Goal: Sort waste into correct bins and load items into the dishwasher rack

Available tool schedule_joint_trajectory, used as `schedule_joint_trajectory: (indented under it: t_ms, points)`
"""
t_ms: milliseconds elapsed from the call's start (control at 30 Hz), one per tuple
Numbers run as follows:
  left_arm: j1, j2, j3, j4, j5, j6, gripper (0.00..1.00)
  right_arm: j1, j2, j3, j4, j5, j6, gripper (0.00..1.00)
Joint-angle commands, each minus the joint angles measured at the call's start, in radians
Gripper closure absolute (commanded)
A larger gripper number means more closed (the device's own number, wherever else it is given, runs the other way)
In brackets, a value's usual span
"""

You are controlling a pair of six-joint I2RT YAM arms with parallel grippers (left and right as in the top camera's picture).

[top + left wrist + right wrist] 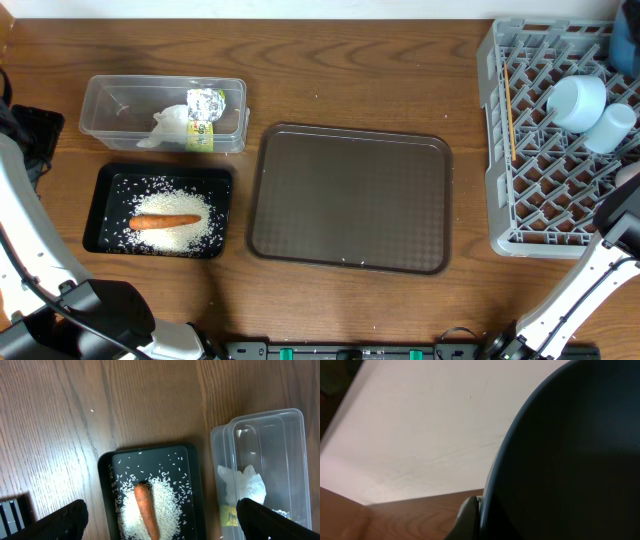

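Waste looks sorted: rice and carrot in black tray, wrapper in clear container. Rack holds chopsticks, white cup, and small bowl; blue bowl is held above the far corner. Left gripper spread wide, empty. Right gripper closed on the blue bowl.

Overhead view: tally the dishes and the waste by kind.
Bowls: 2, a big blue bowl and a small light-blue bowl
Cup: 1
Chopstick pair: 1
Carrot: 1
Wrapper: 1
Rice heap: 1
Tissue: 1
Pink dish: 1
Total: 9
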Motion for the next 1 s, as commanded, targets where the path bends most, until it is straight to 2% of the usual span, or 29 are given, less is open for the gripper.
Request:
schedule_joint_trajectory:
  t_ms: [0, 467, 600, 700, 833, 967]
  points:
    - [0.003, 0.003, 0.003, -0.001, -0.001, -0.005, 0.02, -0.033, -0.023, -0.022, -0.026, -0.033, 0.129, 0.99]
    - [0.003, 0.003, 0.003, -0.001, -0.001, -0.005, 0.02, -0.12, -0.023, -0.022, -0.215, -0.047, 0.147, 0.99]
    - [0.003, 0.003, 0.003, -0.001, -0.001, -0.005, 0.02, -0.132, -0.023, -0.022, -0.145, -0.15, 0.16, 0.99]
    - [0.003, 0.003, 0.003, -0.001, -0.001, -0.005, 0.02, -0.13, -0.023, -0.022, -0.04, -0.206, 0.25, 0.99]
    - [0.003, 0.003, 0.003, -0.001, -0.001, -0.005, 0.02, -0.119, -0.023, -0.022, 0.064, -0.207, 0.346, 0.99]
    - [0.003, 0.003, 0.003, -0.001, -0.001, -0.005, 0.02, -0.093, -0.023, -0.022, 0.137, -0.189, 0.371, 0.99]
